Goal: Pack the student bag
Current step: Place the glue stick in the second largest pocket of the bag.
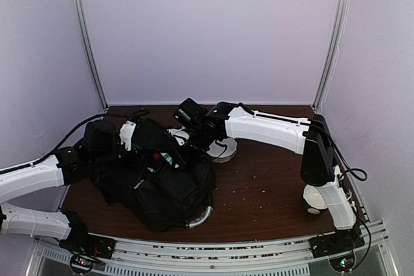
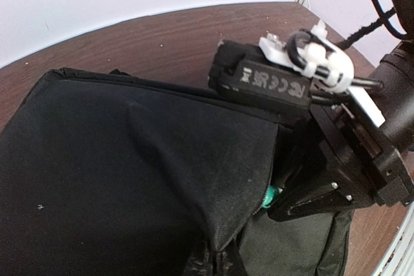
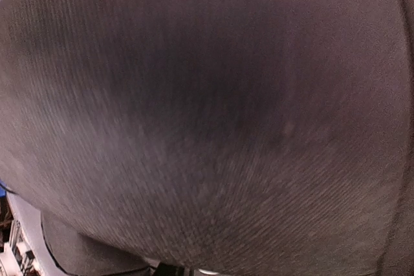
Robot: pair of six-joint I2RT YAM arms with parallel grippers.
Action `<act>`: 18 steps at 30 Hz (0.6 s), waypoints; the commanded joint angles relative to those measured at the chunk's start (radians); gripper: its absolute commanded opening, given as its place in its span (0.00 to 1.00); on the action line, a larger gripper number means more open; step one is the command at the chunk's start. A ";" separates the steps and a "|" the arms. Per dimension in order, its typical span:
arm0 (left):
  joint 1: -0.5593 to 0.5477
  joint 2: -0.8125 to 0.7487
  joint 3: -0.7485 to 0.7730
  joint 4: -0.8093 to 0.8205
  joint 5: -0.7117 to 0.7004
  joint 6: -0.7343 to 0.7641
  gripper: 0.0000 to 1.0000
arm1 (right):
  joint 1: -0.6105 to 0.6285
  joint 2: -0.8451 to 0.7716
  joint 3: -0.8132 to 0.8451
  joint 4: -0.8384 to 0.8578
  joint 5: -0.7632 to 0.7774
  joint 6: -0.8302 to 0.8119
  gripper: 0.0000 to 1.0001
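Only 1 student bag (image 1: 162,192), 2 arms (image 1: 268,127); inside unclr.

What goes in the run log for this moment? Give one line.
left gripper: shut, at student bag | right gripper: tip in bag opening, grip hidden | bag: lying on table

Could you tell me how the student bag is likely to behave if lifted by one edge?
The student bag would probably sag and fold, since its fabric creases and drapes. It looks bulky, so it is likely heavy for one pinch. Pushed, it should drag rather than roll, as it lies slumped on the table.
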 commanded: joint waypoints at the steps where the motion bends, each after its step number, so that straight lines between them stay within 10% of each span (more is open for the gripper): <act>1: -0.005 -0.035 0.027 0.164 0.043 -0.003 0.00 | -0.001 0.028 0.069 0.037 0.121 0.062 0.14; 18: -0.006 -0.053 0.015 0.159 0.045 -0.009 0.00 | 0.019 0.084 0.181 0.060 0.169 -0.012 0.24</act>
